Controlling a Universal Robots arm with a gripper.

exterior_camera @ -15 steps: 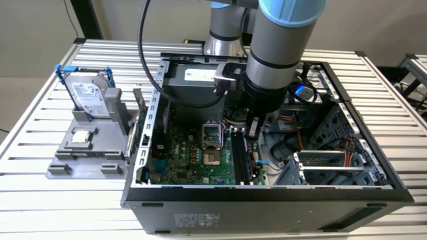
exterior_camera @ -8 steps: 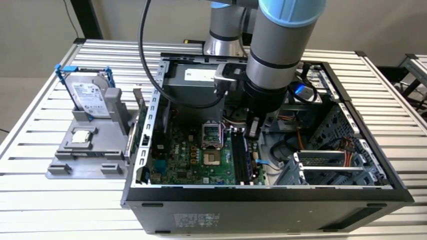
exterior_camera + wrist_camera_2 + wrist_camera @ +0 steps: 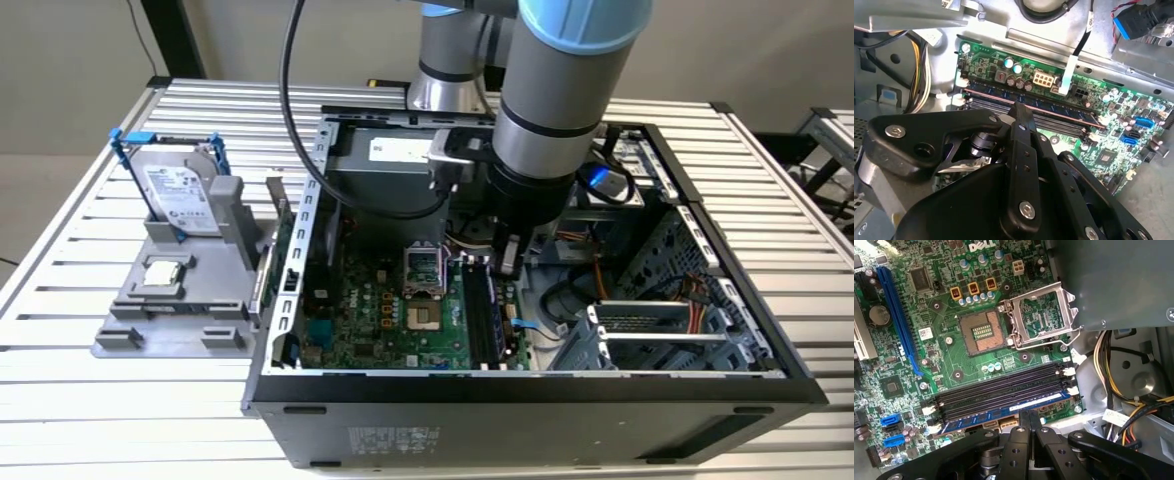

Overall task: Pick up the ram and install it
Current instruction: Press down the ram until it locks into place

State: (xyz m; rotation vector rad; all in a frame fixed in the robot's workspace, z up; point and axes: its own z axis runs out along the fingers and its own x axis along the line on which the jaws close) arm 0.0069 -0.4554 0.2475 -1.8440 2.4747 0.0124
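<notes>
The ram [image 3: 1004, 407] lies lengthwise in its slot — tool [image 3: 1029, 425] just above.

I log an open computer case [image 3: 534, 385] at centre frame in the exterior view, standing on a slatted metal table [image 3: 107, 400]. Inside it I see a green motherboard [image 3: 387, 320]. At left of frame I note a grey holder [image 3: 174, 300], carrying a hard drive in a blue frame [image 3: 180, 195] upright and a square processor chip [image 3: 163, 272] flat. In the first wrist view I count an open CPU socket [image 3: 981, 332], a blue expansion slot [image 3: 896, 320] and yellow-black cables [image 3: 1114, 385].
</notes>
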